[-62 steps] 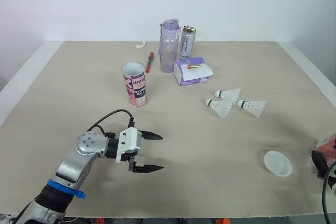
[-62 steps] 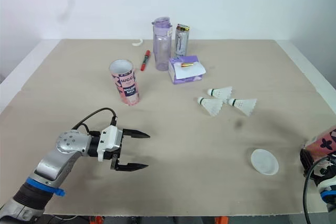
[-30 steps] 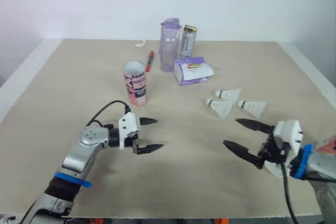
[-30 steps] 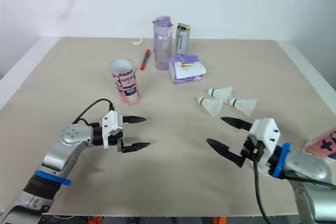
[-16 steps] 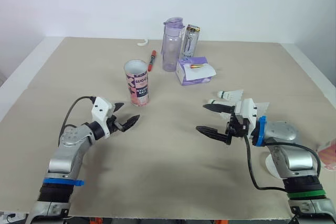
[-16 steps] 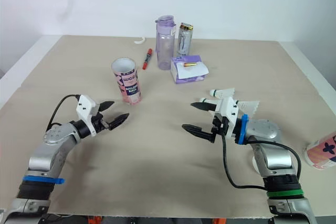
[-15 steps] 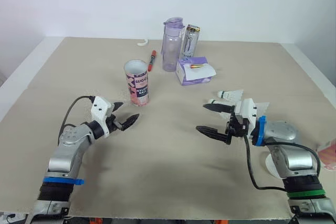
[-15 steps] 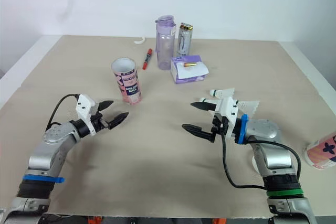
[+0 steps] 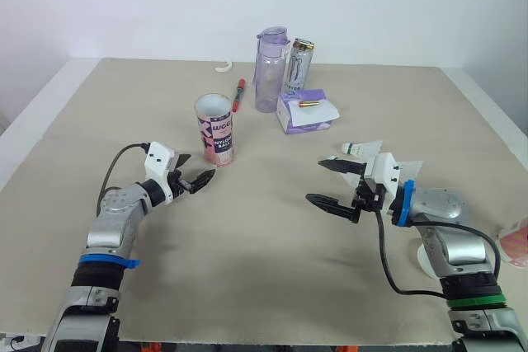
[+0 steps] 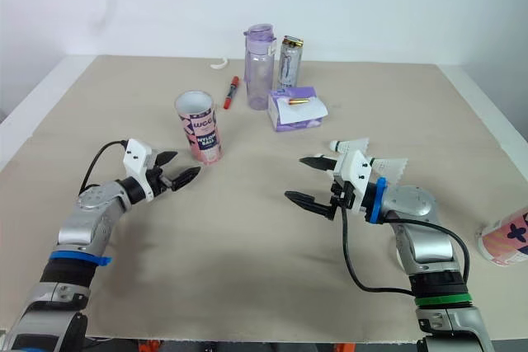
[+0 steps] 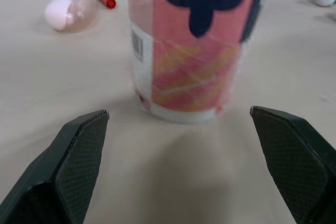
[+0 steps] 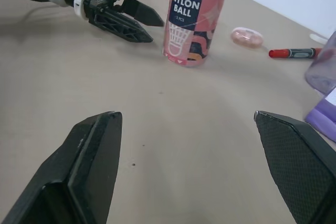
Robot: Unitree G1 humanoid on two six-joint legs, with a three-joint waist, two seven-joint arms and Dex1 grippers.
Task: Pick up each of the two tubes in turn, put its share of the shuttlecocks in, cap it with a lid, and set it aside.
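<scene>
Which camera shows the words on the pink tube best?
The right wrist view: the pink cardboard tube reads NYLON BALL plainly there. The left wrist view shows its barcode side; the eye views show it whole, upright.

Tube [image 11: 193,51] glossy printed card under clear film; table [image 9: 247,241] matt beige; my left fingers [image 11: 79,153] matt black plastic.

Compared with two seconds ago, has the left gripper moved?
Yes. The left gripper has moved forward, toward the upright pink tube. It is now open and close beside the tube's base, not touching it.
</scene>
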